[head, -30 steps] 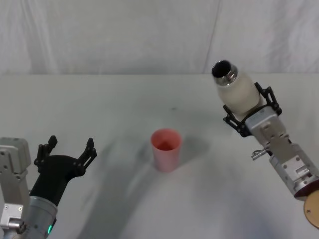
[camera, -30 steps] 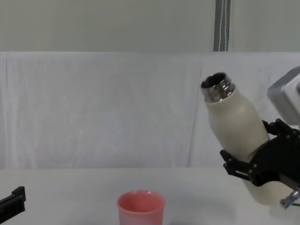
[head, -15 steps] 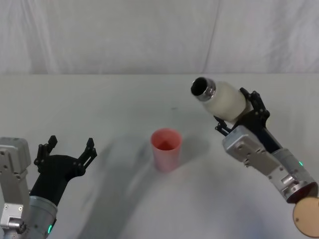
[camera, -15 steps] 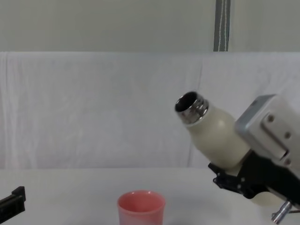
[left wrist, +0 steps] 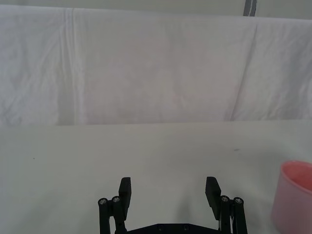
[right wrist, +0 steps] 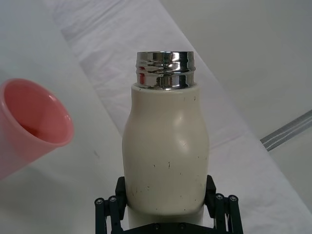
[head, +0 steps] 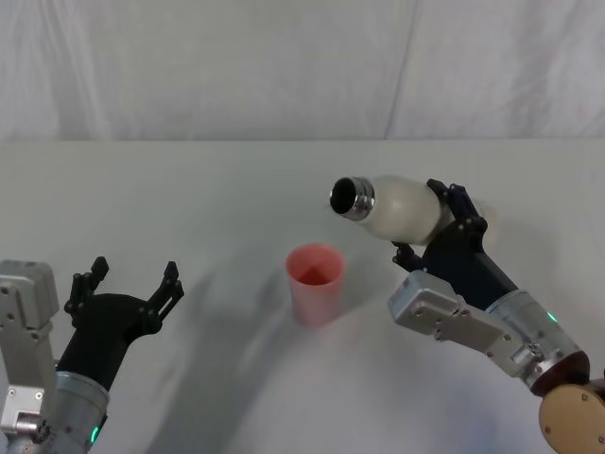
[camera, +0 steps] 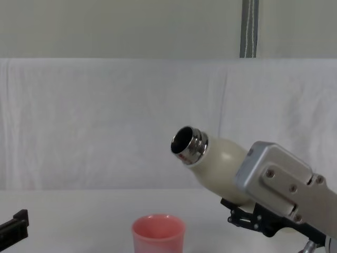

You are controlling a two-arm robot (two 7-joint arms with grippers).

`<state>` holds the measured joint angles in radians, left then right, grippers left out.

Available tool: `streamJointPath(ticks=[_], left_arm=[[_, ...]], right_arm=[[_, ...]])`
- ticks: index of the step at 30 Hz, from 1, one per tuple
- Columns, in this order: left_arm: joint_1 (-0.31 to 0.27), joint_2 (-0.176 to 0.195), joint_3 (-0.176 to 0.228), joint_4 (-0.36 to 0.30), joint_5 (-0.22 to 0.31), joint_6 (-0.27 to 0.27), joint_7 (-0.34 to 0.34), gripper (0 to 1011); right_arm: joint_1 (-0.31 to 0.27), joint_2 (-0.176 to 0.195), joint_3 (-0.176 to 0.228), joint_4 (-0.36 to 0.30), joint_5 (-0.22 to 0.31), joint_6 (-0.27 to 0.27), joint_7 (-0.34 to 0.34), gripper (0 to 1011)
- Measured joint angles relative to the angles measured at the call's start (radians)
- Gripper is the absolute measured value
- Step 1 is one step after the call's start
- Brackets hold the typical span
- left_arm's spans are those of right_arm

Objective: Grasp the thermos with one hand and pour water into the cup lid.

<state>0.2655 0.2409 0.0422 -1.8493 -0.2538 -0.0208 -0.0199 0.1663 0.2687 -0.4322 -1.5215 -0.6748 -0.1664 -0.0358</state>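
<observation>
The cream-white thermos (head: 397,205) (right wrist: 165,156) (camera: 218,167) hangs in the air, tipped far over, with its open steel neck (head: 352,198) pointing left, above and just right of the cup lid. My right gripper (head: 440,230) (right wrist: 165,210) is shut on its lower body. The salmon-pink cup lid (head: 314,283) (camera: 158,233) (right wrist: 27,124) (left wrist: 294,196) stands upright at the table's middle. No water shows leaving the neck. My left gripper (head: 130,287) (left wrist: 168,191) rests open and empty at the near left, apart from both.
A white cloth hangs as a backdrop behind the table. Bare table lies between the left gripper and the cup lid and behind the cup lid.
My right gripper has swung the thermos left and tipped it further over, bringing the neck close above the cup lid. The left arm and the cup lid have not moved.
</observation>
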Motion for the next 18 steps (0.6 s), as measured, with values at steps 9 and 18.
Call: streamJointPath(ticks=[9, 18], left_arm=[[0.0, 0.0, 0.0, 0.0, 0.0, 0.0, 0.0, 1001], [0.0, 0.0, 0.0, 0.0, 0.0, 0.0, 0.0, 1001]], right_arm=[[0.002, 0.014, -0.018, 0.0, -0.028, 0.019, -0.008, 950], [0.009, 0.028, -0.041, 0.014, -0.08, 0.038, -0.029, 950]])
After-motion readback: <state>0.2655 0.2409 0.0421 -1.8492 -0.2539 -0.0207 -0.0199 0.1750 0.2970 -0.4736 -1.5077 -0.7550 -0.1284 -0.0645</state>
